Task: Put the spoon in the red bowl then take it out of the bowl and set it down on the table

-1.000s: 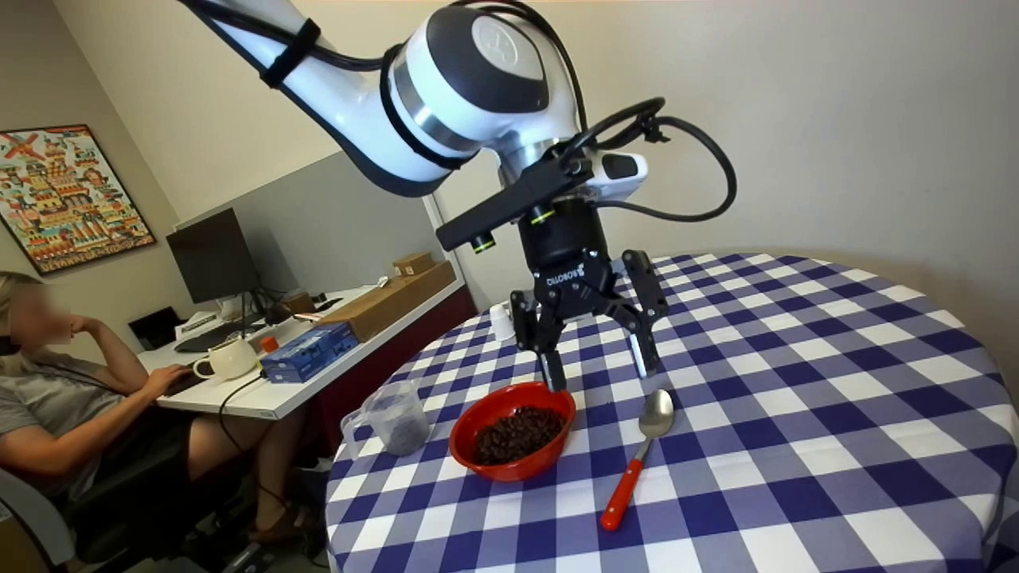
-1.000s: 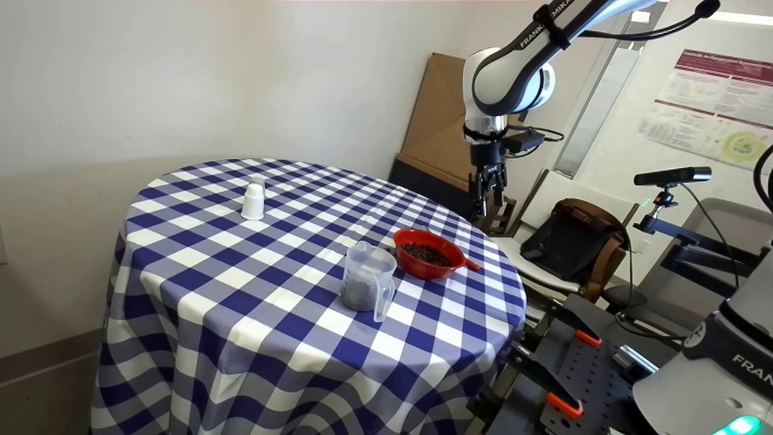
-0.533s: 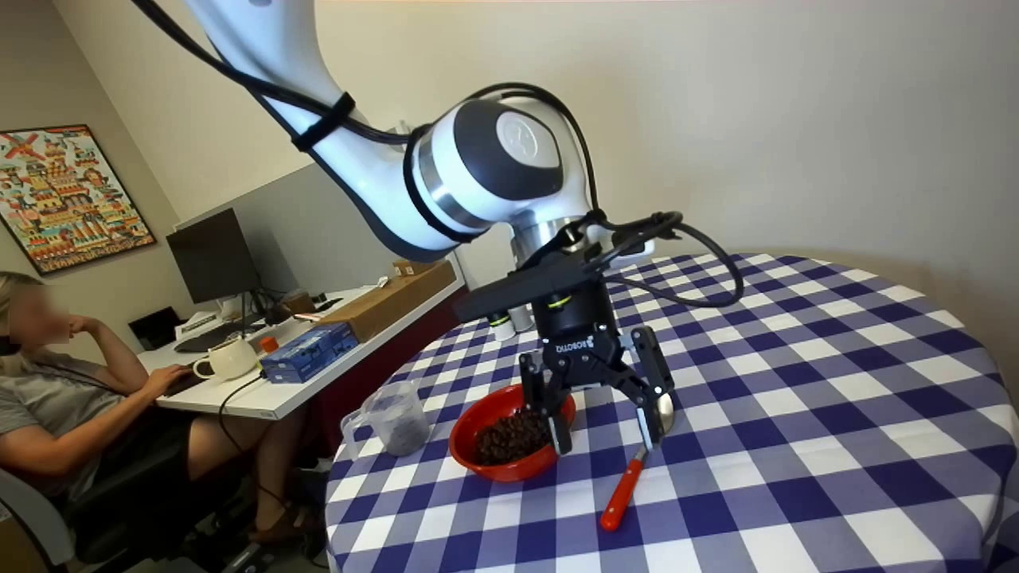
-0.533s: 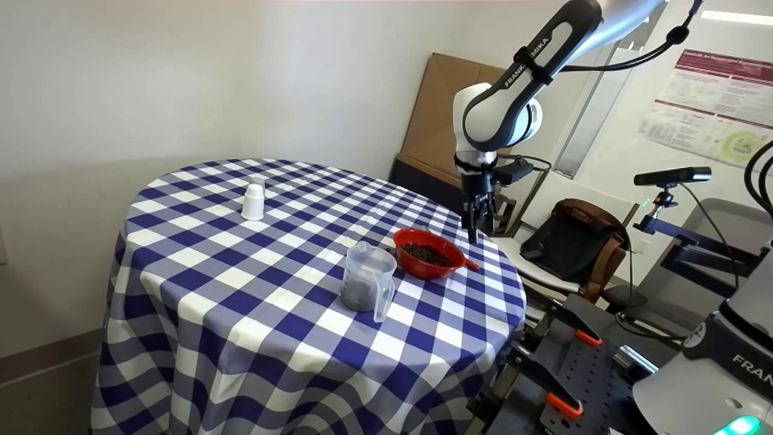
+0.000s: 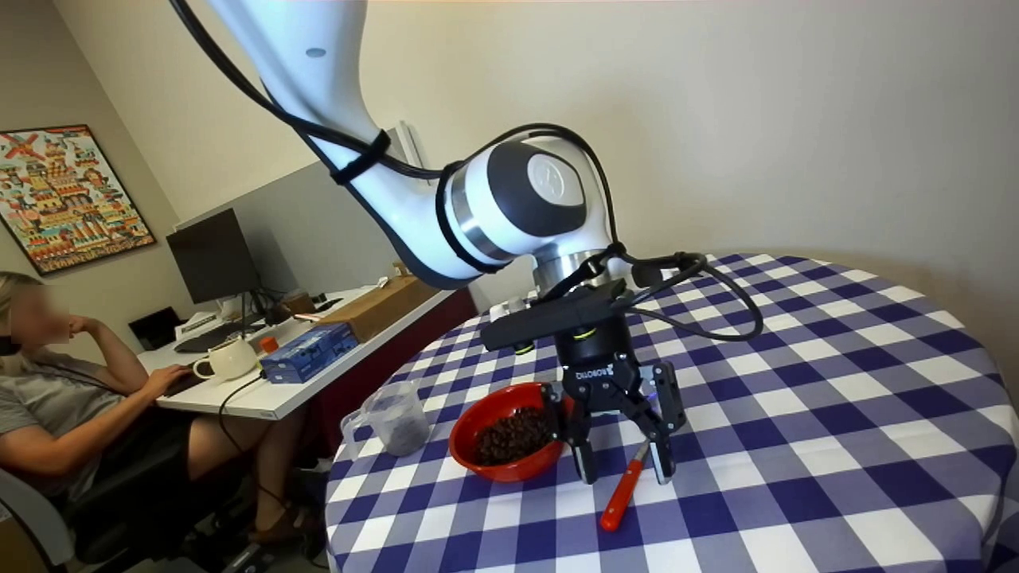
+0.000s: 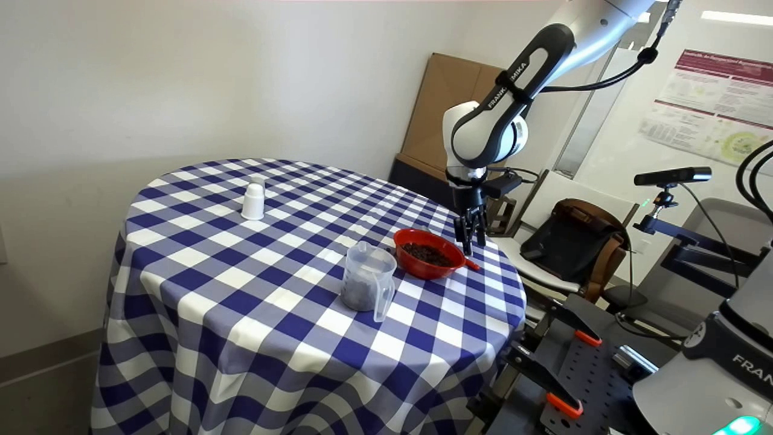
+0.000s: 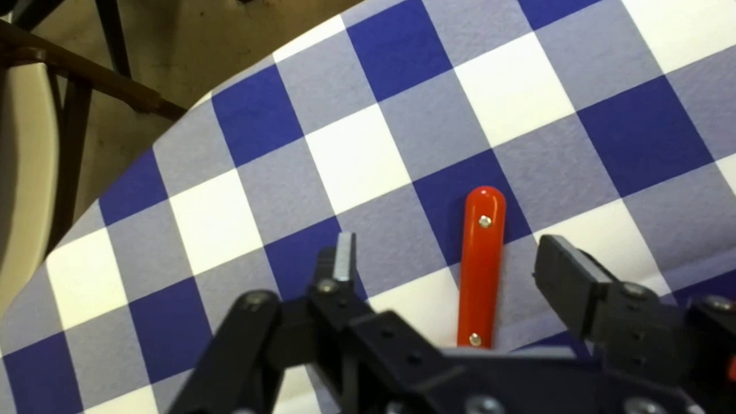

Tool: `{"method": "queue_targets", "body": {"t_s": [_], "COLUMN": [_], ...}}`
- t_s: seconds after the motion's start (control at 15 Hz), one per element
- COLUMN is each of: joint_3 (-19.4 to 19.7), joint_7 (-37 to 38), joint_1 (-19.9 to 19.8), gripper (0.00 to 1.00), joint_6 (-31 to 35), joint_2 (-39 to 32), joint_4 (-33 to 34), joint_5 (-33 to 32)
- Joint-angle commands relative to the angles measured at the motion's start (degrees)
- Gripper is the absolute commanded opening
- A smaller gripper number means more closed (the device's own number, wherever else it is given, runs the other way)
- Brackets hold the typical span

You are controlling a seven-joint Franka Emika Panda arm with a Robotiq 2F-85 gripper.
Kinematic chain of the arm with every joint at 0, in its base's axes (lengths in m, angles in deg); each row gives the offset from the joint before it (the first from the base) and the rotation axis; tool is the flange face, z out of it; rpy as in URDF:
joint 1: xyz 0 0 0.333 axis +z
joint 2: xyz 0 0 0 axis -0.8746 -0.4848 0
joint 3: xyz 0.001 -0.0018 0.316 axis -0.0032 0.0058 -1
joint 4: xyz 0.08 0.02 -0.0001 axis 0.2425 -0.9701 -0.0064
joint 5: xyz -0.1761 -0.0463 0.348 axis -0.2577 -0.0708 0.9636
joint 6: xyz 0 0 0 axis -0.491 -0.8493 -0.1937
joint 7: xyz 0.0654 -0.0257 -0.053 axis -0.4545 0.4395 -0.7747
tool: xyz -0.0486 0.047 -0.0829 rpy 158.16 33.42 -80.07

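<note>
1. in the wrist view, the spoon (image 7: pixel 482 270) shows as a red handle with two rivets; the tool (image 7: pixel 448 256) covers the rest.
2. the tool stands well open, one finger on each side of the handle, a gap at both, and has hold of nothing; i cannot tell whether the fingertips reach the desk (image 5: pixel 796 446).
3. in an exterior view, the spoon lies on the desk just beside the red bowl (image 5: pixel 500 471), a bit of metal neck visible above the handle.
4. in an exterior view, the bowl, with dark pieces (image 6: pixel 426 254) inside, hides all but the handle's end, and a white cup (image 6: pixel 253 203) and a bag (image 6: pixel 567 241) show clearly.
5. the seated person (image 5: pixel 72 398) and monitor (image 5: pixel 213 256) appear in an exterior view.
6. a second ago the tool hung higher, its fingers slightly wider apart.
7. the spoon's head, plain then, is now behind the tool; spoon and bowl lie where they were.
</note>
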Motion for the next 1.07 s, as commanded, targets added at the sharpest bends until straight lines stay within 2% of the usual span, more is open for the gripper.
{"method": "queue_targets", "body": {"t_s": [0.0,0.13,0.27,0.6,0.73,0.8,0.93,1.0], "joint_3": [-0.1,-0.2,-0.2,-0.2,-0.3,-0.4,-0.9,-1.0], "joint_7": [-1.7,-1.8,-1.9,-2.3,-2.5,-2.7,-3.5,-3.8], "joint_1": [-0.3,-0.2,-0.2,-0.1,-0.1,-0.1,-0.3,-0.4], "gripper": [0.60,0.41,0.37,0.54,0.56,0.33,0.28,0.22], "joint_6": [-0.4,-0.4,-0.3,-0.2,-0.2,-0.2,-0.3,-0.3], "joint_2": [-2.0,-2.4,-2.6,-2.8,-2.9,-2.9,-3.0,-3.1], "joint_4": [2.1,2.3,2.2,2.0,1.7,1.6,1.5,1.5], "joint_5": [1.1,1.0,0.9,0.8,0.8,0.9,1.2,1.4]}}
